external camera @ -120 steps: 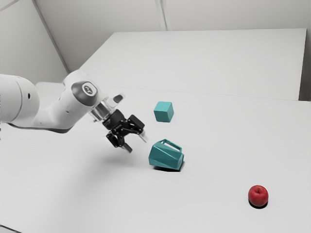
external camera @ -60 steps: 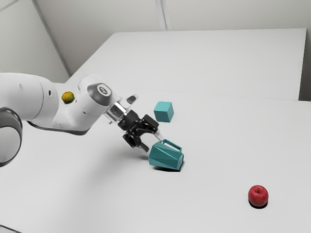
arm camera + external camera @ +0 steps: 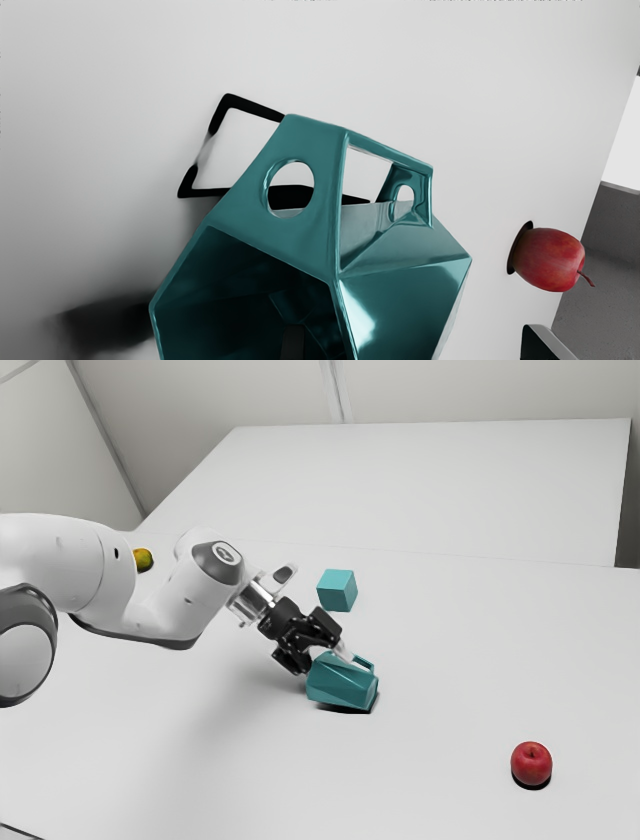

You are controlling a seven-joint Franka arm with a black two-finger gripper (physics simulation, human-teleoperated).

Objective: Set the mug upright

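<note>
The teal faceted mug (image 3: 342, 686) lies on its side on the white table, its mouth facing the arm and its handle on the upper side. My black gripper (image 3: 326, 658) is at the mouth end of the mug, partly overlapping it in the exterior view. In the wrist view, the open gripper (image 3: 419, 344) has one dark fingertip (image 3: 293, 343) in front of or inside the mouth of the mug (image 3: 400, 290). Its other fingertip (image 3: 542, 342) stands outside, past the mug's side wall, with a gap between. How deep the first finger reaches is unclear.
A teal cube (image 3: 337, 590) stands behind the mug in the exterior view. A red apple (image 3: 531, 763) sits toward the exterior view's lower right. A yellow fruit (image 3: 143, 560) is partly hidden behind the arm. The white table (image 3: 460, 630) extends around them.
My gripper has moved toward the exterior view's right and slightly down, from short of the mug to its mouth. The yellow fruit has come into view behind the arm. The mug stays put.
</note>
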